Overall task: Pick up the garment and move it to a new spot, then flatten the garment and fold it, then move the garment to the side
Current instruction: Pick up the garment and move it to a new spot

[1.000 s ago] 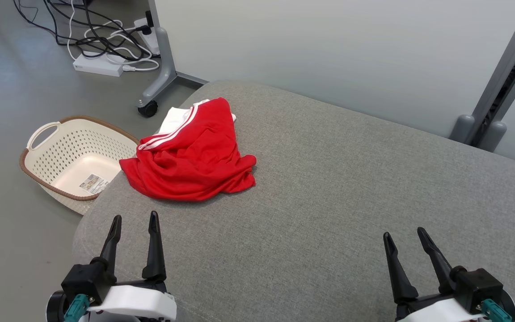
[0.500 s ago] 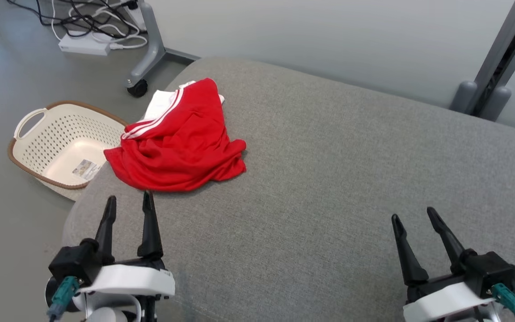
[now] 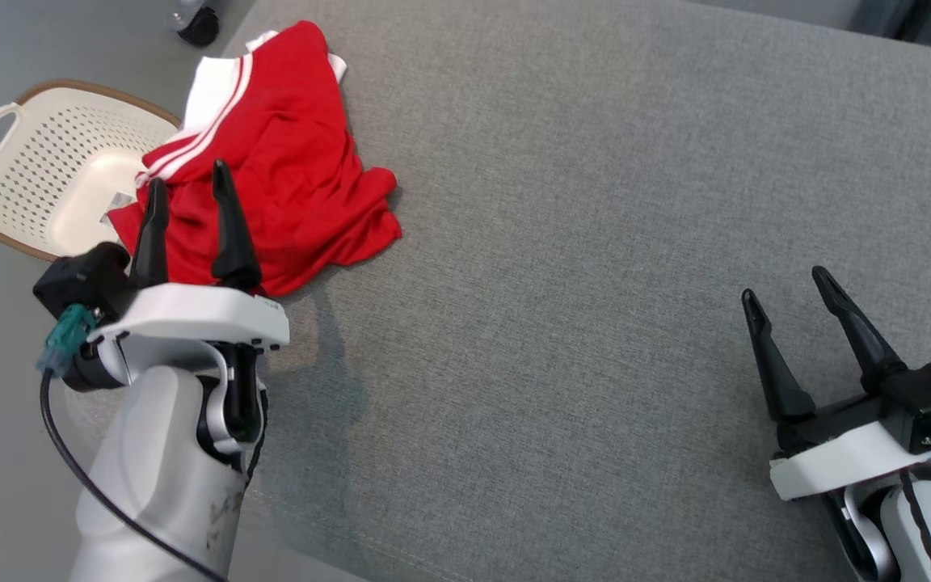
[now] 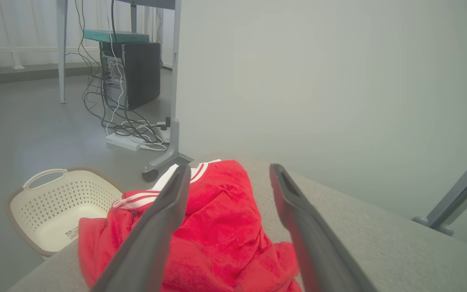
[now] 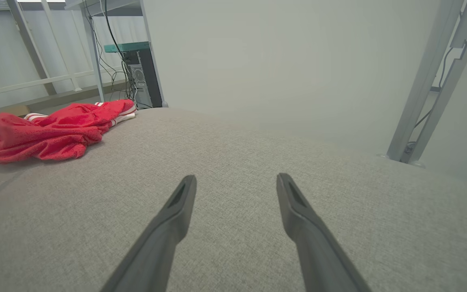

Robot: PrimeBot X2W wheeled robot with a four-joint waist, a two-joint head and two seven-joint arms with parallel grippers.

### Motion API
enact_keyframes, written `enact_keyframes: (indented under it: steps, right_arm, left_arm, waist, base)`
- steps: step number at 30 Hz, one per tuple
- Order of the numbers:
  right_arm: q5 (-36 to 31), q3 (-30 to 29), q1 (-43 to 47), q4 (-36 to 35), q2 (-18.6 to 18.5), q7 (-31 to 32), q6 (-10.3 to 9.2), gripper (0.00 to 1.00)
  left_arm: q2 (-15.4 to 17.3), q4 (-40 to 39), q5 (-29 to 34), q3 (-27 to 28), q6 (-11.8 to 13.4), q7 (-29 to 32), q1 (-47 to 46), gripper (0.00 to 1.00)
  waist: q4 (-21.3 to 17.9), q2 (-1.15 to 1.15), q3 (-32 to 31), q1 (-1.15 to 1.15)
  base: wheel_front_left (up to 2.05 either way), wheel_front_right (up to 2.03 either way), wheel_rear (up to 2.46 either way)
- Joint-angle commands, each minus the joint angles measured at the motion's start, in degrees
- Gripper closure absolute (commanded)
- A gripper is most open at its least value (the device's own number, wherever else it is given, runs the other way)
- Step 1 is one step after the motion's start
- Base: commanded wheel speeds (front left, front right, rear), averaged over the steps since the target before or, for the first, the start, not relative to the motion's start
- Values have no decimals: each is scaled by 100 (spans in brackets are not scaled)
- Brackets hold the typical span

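The garment (image 3: 288, 170) is red with white stripes and a white edge. It lies crumpled at the far left corner of the grey cushioned surface (image 3: 595, 242). My left gripper (image 3: 187, 171) hovers open over the garment's near left part, nothing between its fingers. In the left wrist view the garment (image 4: 217, 227) spreads just beyond that gripper (image 4: 228, 167). My right gripper (image 3: 785, 283) stands open over bare cushion at the lower right, far from the garment. The right wrist view has the garment (image 5: 51, 129) at far left, beyond my open right gripper (image 5: 236, 177).
A cream perforated basket (image 3: 37, 162) sits on the floor left of the cushion, beside the garment. A wheeled grey stand foot (image 3: 199, 20) is behind it. Cables and a power strip (image 4: 124, 140) lie on the floor. A pale wall panel (image 5: 278, 61) rises behind the cushion.
The head camera has tilted down and the scene has shifted. My left arm has reached forward, its fingers now over the garment's near edge. The right gripper has moved lower.
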Motion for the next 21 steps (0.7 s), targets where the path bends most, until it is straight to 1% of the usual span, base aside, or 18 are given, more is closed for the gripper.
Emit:
enact_keyframes:
  steps: [1,5,8,12,15,16,17,19,21]
  right_arm:
    - [2,37,-154,-25,-74,-31,-1,0]
    - [8,106,-358,13,-130,-31,-1,0]
    - [-18,134,-445,31,-138,-31,-1,0]
    - [-35,159,-494,45,-134,-31,-1,0]
    - [-41,182,-527,59,-124,-31,-1,0]
    - [-46,201,-562,55,-115,-30,-1,0]
    - [-46,201,-562,55,-115,-30,-1,0]
    - [-45,243,-617,47,-106,-26,-1,0]
    - [-45,280,-676,39,-82,-21,-1,0]
  left_arm:
    - [12,420,-17,23,-58,-4,-413,0]
    - [17,1474,-85,98,-144,0,-1211,0]
    - [102,2375,-193,150,-200,265,-1862,0]
    - [255,3354,-257,110,-252,882,-2501,0]
    - [408,3931,-200,-4,-292,1401,-2906,0]
    - [464,4092,-182,-46,-279,1576,-3023,0]
    - [464,4092,-182,-46,-279,1576,-3023,0]
    - [601,4377,-116,-124,-282,1892,-3223,0]
    - [692,4619,-58,-228,-353,2213,-3363,0]
  waist:
    - [-134,0,335,0]
    - [-273,0,544,0]
    - [-379,0,639,0]
    - [-510,0,744,0]
    - [-614,0,817,0]
    - [-651,0,845,0]
    - [-651,0,845,0]
    - [-732,0,903,0]
    - [-815,0,957,0]
  base:
    - [0,0,0]
    - [0,0,0]
    - [0,0,0]
    - [0,0,0]
    - [0,0,0]
    - [0,0,0]
    - [0,0,0]
    - [0,0,0]
    - [0,0,0]
